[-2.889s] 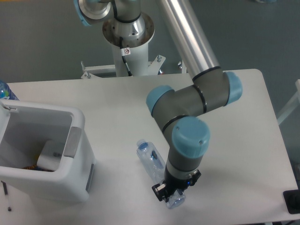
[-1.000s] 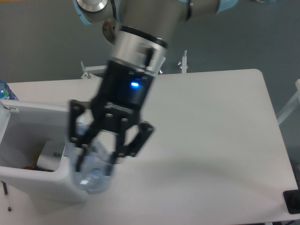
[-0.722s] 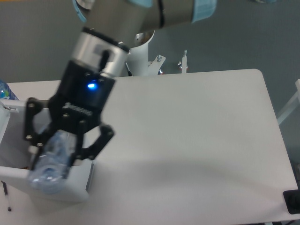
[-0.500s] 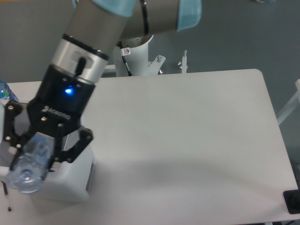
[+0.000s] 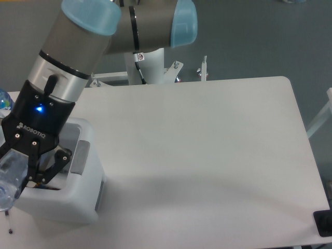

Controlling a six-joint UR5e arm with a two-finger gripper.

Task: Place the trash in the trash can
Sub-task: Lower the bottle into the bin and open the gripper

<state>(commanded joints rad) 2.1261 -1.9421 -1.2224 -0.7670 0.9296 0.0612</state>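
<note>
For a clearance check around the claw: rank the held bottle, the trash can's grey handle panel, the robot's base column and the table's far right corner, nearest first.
From the claw:
1. Bottle, gripped in it, at the left edge.
2. Grey handle panel, just right, on the trash can.
3. Base column, behind the table.
4. Far right corner of the table.

Bottles: one clear bottle in my gripper, one more blue-topped bottle by the left edge.
Trash cans: one white trash can.
Tabletops: one white tabletop.
</note>
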